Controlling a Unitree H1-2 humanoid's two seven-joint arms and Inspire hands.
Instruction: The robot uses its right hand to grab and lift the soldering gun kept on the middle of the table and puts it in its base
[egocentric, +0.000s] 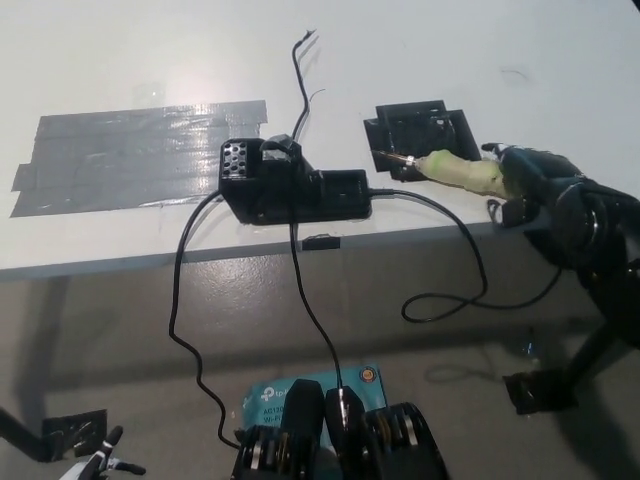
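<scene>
Left robot hand (95, 465): only white tips show at the bottom left corner, low over the floor; whether it is open or closed cannot be told.
Tape patch (140, 155): grey strips laid flat on the left part of the white counter (420, 50).
Black unit (290, 185): sits near the counter's front edge, just right of the tape patch, with a perforated block at its left end.
Cables (180, 300): black cables run from the black unit, one up across the counter, others down over the front edge toward the floor.
Blue box (315, 385): lies on the floor below the counter edge, partly hidden.
Base (415, 130): black holder, flat on the counter, right of the black unit and apart from it.
Soldering gun (455, 170): pale yellow-green handle, lying nearly level, its metal tip pointing left and reaching over the lower edge of the base; a black cord loops down from it below the counter edge.
Right robot hand (530, 180): black, at the counter's right front edge, closed around the rear end of the soldering gun handle.
</scene>
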